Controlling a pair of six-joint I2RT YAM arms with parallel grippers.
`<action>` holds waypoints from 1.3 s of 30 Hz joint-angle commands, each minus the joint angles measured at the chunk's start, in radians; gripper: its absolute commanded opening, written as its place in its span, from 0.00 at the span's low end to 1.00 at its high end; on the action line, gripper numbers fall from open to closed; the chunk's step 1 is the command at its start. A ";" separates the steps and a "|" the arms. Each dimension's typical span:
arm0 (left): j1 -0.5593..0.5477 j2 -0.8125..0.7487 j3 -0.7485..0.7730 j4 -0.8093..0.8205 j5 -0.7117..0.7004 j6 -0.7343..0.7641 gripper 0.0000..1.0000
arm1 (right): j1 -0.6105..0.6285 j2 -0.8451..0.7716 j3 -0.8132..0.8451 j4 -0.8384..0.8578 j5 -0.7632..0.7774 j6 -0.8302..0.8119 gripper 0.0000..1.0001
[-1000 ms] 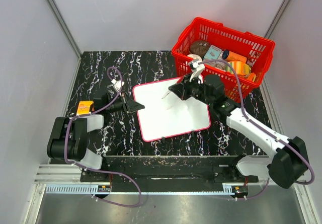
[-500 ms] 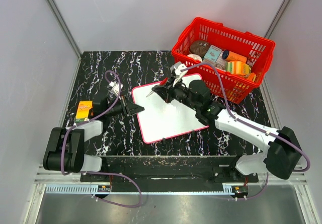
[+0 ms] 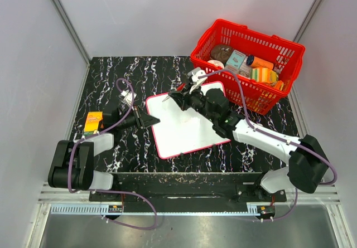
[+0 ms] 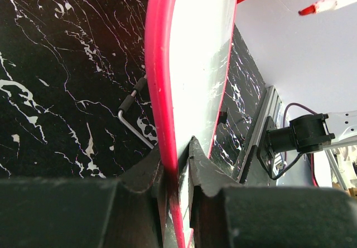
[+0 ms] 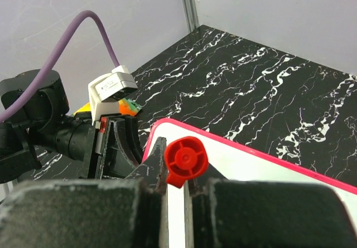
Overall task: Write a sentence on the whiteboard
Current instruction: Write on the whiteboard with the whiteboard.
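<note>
Currently one whiteboard (image 3: 179, 132), edge pinched by left end effector (image 4: 177, 160); right end effector (image 5: 177, 179) clamps one marker (image 5: 186, 160).

Bright, even light from overhead, shadows soft; glare sheens the whiteboard (image 4: 196, 64) up close, and the right pincer (image 5: 175, 188) blurs near the lens.

**A:** Where can I pass on the table (image 3: 111, 72)?

**B:** I see bare marble along the far edge toward the far left corner, and a strip along the near edge. The red basket (image 3: 203, 58) blocks the far right corner.

**A:** And the middle?

**B:** The whiteboard (image 3: 189, 128) fills it. My left gripper (image 3: 152, 118) pinches its left edge. My right gripper (image 3: 175, 96), clamping the marker (image 5: 186, 160), hangs over its far left corner, with the right arm (image 3: 262, 137) slung across the right half. A yellow box (image 3: 93, 121) sits at the left edge.
</note>
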 commanded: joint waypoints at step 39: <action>-0.003 0.039 0.009 0.035 -0.114 0.154 0.00 | 0.049 0.119 -0.044 0.121 0.174 -0.002 0.00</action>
